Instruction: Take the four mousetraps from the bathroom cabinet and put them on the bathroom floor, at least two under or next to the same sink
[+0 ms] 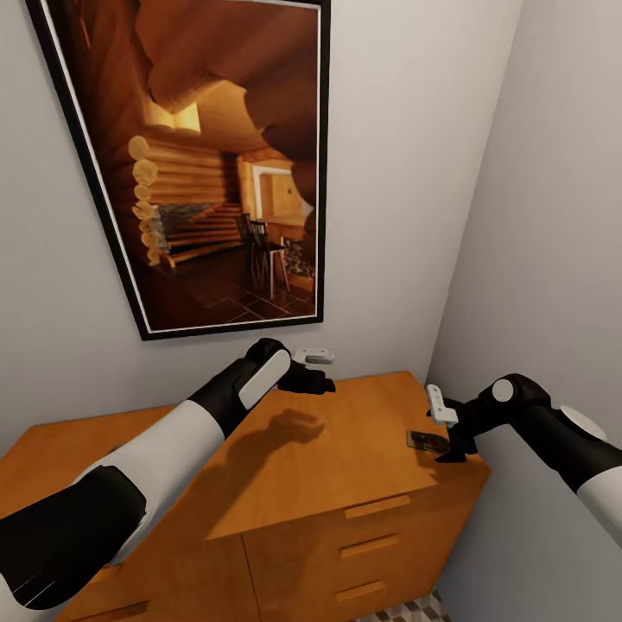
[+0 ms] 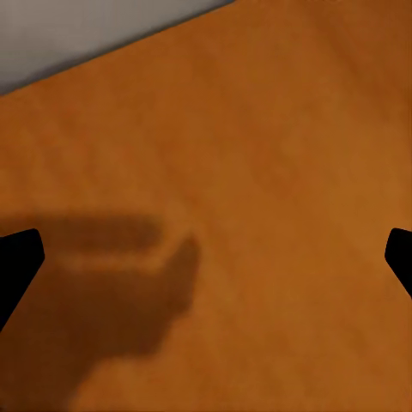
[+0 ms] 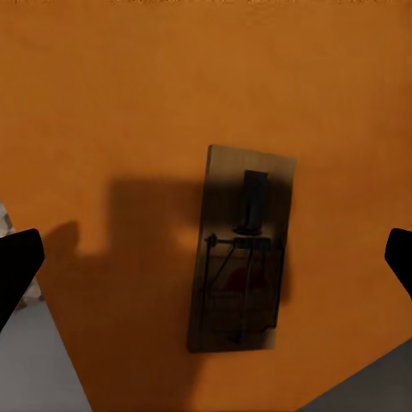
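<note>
no readable text, labels, brands, numbers or signs on anything

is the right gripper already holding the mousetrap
No. In the right wrist view the mousetrap lies flat on the cabinet top, with the right gripper fingers spread wide on either side, not touching it.

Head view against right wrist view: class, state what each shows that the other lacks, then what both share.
Head view alone: the framed picture on the wall, the cabinet's drawers, the left arm with its pincer, and the right pincer seen from outside, hanging above the mousetrap. Right wrist view alone: the mousetrap's wire parts close up, framed between two spread dark fingertips. Both share: one mousetrap lying flat on the cabinet top near its edge.
</note>
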Available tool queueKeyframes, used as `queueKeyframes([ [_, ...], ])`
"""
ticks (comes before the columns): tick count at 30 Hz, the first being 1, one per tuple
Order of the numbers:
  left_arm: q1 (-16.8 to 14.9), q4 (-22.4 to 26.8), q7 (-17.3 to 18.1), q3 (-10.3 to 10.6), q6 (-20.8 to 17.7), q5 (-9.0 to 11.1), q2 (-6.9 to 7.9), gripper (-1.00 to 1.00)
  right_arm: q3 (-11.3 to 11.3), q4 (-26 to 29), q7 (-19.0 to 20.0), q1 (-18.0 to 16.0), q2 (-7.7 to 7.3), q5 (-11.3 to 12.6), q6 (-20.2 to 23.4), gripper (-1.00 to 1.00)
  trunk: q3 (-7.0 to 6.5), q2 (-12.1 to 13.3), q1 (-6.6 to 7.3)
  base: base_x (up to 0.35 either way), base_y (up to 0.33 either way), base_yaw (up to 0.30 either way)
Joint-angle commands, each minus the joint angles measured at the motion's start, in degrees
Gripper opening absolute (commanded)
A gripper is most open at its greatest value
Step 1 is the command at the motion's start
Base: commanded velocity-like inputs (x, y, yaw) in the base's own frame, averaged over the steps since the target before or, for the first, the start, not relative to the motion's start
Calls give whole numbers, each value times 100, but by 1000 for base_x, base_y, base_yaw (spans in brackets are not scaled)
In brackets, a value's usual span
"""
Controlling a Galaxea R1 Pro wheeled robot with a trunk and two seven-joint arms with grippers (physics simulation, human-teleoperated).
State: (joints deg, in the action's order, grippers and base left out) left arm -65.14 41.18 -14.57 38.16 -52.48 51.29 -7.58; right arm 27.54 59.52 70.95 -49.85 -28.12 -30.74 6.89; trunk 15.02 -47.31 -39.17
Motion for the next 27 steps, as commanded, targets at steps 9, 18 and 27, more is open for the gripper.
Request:
queueKeyframes([
  [9,-7,-3,-55,16,0,63,2,100,12,3,10,-6,-4,7,37,100,9,-7,-1,0,0,0],
  [18,-7,-2,-55,16,-5,65,2,100,7,-23,12,-6,-16,13,32,100,9,-7,-1,7,0,0],
  [27,-7,1,-55,16,-7,66,2,100,0,-133,15,-3,-5,25,25,100,9,-7,-1,174,0,0],
])
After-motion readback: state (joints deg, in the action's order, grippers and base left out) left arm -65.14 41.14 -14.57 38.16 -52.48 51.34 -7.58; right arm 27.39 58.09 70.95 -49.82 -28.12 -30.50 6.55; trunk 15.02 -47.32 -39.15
